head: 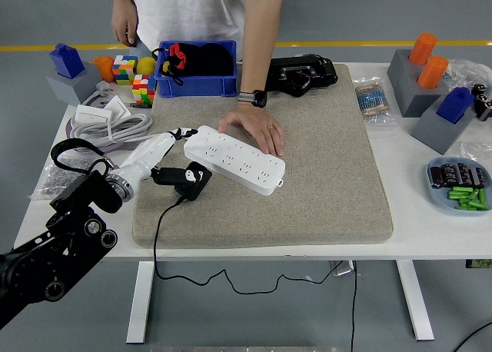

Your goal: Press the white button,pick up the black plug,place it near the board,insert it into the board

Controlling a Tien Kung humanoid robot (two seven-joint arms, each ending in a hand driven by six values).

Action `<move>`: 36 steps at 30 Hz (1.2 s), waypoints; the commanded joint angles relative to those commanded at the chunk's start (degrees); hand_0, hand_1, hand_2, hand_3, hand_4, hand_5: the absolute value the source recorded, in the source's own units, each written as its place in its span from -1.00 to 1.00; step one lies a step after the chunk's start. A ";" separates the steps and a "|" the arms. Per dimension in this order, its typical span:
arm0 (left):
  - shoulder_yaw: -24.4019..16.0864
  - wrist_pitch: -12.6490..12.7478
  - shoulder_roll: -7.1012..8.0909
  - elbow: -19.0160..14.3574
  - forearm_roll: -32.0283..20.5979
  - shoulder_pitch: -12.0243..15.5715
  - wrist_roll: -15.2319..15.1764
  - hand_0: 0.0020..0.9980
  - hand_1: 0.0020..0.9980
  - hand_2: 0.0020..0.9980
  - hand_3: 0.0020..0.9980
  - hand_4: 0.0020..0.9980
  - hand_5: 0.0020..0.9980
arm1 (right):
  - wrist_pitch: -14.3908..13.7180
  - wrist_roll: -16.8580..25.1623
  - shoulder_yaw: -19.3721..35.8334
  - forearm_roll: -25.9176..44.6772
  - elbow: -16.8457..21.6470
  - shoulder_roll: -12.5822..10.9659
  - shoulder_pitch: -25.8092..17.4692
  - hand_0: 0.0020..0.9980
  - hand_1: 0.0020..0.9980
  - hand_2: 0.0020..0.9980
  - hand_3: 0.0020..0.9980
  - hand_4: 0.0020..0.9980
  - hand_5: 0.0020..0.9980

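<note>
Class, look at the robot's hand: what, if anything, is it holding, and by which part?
The left hand holds nothing yet; its fingers reach to the black plug, at the plug's left end. A person's hand presses down on the white power strip.

The robot's black left arm (54,244) comes in from the lower left corner and slants up to the right, ending in a white five-fingered left hand (165,161). The hand is stretched low and forward, its black-tipped fingers (181,177) curled downward. The person's hand (252,127) lies flat, palm down, fingers spread.

blue bin (196,84), 2 orange cylinders (427,59), grey mat (323,190)
</note>
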 joint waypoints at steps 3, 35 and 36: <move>0.47 0.45 -0.25 -0.16 0.82 0.62 -0.19 0.74 0.89 0.87 0.80 1.00 -0.14 | 0.00 0.01 -0.07 0.03 0.03 0.04 -0.03 0.19 0.00 0.02 0.06 0.33 -0.32; 3.82 5.11 -0.88 1.57 4.08 1.79 0.41 -0.20 0.26 0.54 0.65 0.71 -0.98 | -0.16 0.25 -1.80 0.50 0.09 -0.23 0.17 0.19 0.00 0.02 0.06 0.32 -0.32; 3.94 5.25 -0.85 1.52 4.02 1.75 0.28 -0.20 0.26 0.54 0.65 0.71 -0.98 | -0.17 0.26 -1.77 0.48 0.09 -0.22 0.19 0.19 0.00 0.02 0.06 0.32 -0.32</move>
